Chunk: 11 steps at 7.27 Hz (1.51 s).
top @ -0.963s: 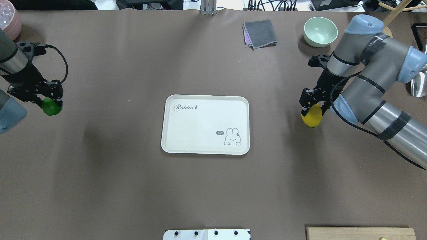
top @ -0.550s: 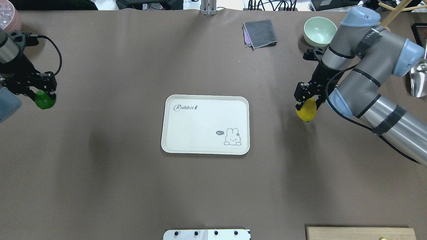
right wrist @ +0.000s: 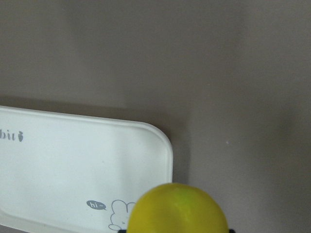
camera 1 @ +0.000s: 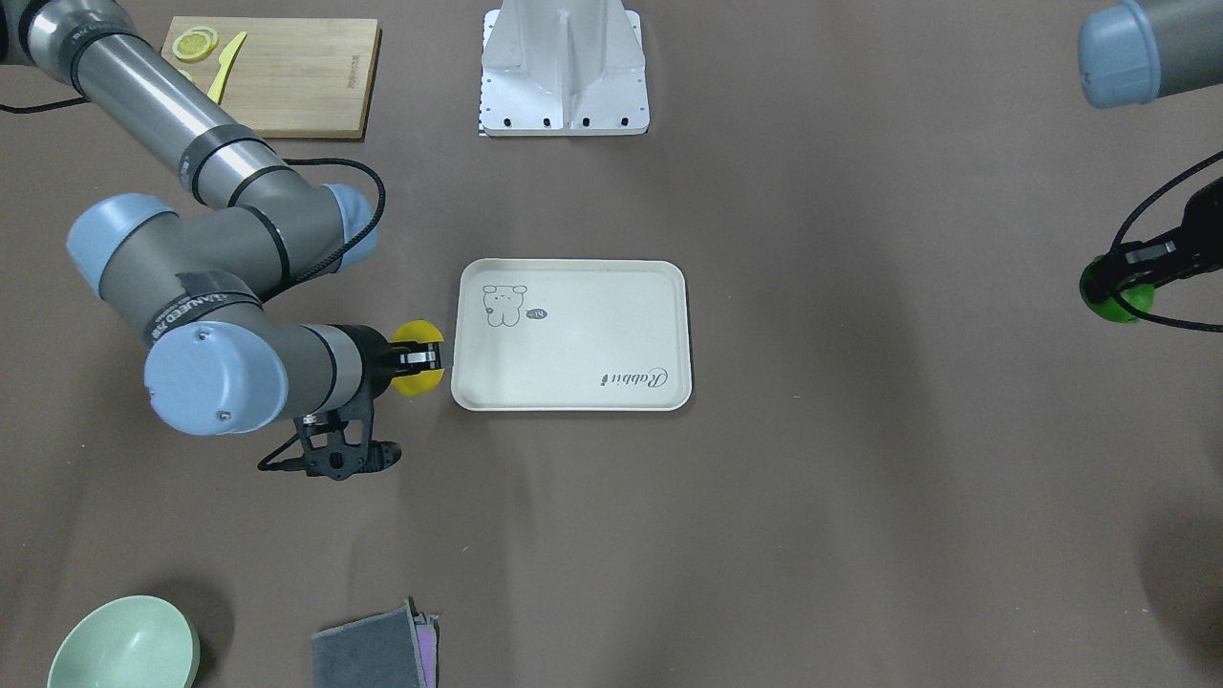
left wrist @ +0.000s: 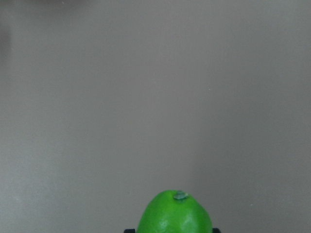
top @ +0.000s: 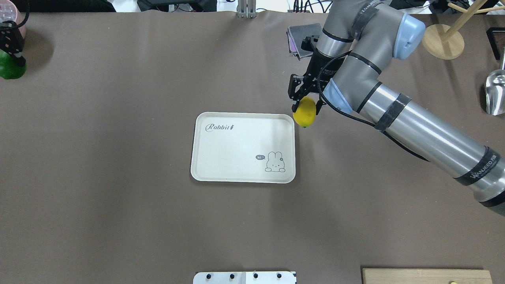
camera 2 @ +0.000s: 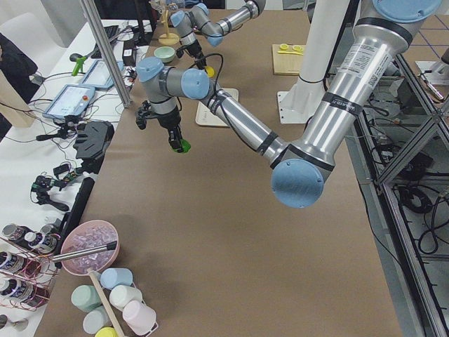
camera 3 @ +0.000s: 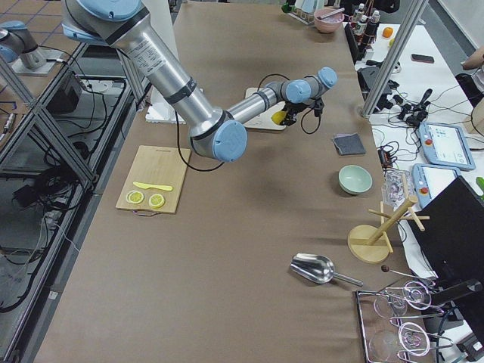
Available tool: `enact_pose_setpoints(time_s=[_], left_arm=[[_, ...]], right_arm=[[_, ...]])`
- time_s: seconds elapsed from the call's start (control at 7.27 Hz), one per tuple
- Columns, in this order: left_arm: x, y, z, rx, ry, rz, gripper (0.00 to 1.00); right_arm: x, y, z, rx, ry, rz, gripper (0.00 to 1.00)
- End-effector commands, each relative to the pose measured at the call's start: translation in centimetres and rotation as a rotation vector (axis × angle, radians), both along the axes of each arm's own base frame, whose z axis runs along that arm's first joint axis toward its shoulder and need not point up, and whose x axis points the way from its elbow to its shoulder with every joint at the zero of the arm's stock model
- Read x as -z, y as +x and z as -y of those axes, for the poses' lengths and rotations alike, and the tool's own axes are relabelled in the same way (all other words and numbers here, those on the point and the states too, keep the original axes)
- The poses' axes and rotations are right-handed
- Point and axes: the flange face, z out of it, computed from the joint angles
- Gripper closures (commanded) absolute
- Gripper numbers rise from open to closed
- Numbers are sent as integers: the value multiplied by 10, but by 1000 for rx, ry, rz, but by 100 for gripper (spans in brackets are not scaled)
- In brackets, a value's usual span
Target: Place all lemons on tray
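Observation:
The off-white tray lies flat mid-table and holds nothing; it also shows in the front view and the right wrist view. My right gripper is shut on the yellow lemon and holds it in the air just outside the tray's far right corner; the lemon also shows in the front view and the right wrist view. My left gripper is shut on the green lemon in the air over the table's left part, well away from the tray; the lemon also shows in the front view and the left wrist view.
A wooden cutting board with lemon slices and a yellow knife lies near the robot's right. A grey cloth and a green bowl sit at the far side. A metal scoop and a wooden stand are at the far right.
My right gripper has carried the yellow lemon left, up to the tray's far right corner. My left gripper has carried the green lemon further left and away from the robot.

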Motion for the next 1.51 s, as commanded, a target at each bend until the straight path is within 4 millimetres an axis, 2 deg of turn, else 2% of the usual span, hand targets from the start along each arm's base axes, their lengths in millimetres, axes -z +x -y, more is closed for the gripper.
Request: enact_pose_setpoints(time_s=[0.0, 0.28, 0.41, 0.55, 0.69, 0.83, 0.96, 1.1, 1.24, 1.38], left_arm=[[19, 9, 15, -6, 12, 1, 100], [22, 10, 18, -9, 18, -1, 100], [35, 27, 25, -23, 20, -2, 100], [39, 32, 28, -28, 24, -5, 100], [57, 32, 27, -27, 51, -14, 100], [65, 28, 21, -24, 74, -22, 100], [82, 28, 16, -25, 94, -29, 100], [86, 27, 12, -25, 102, -35, 100], [98, 27, 5, -23, 128, -41, 100], [111, 43, -4, 7, 103, -47, 100]], right_arm=[[10, -36, -20, 41, 57, -3, 91], [8, -53, -30, 64, 81, 6, 86], [8, -66, -34, 79, 92, 17, 85], [11, -80, -33, 85, 121, 27, 85], [9, -90, -37, 90, 152, 36, 83], [8, -93, -38, 92, 157, 39, 78], [6, -92, -38, 92, 157, 39, 37], [8, -91, -38, 92, 156, 44, 0], [9, -85, -33, 82, 152, 45, 0], [9, -71, -20, 61, 152, 48, 0]])
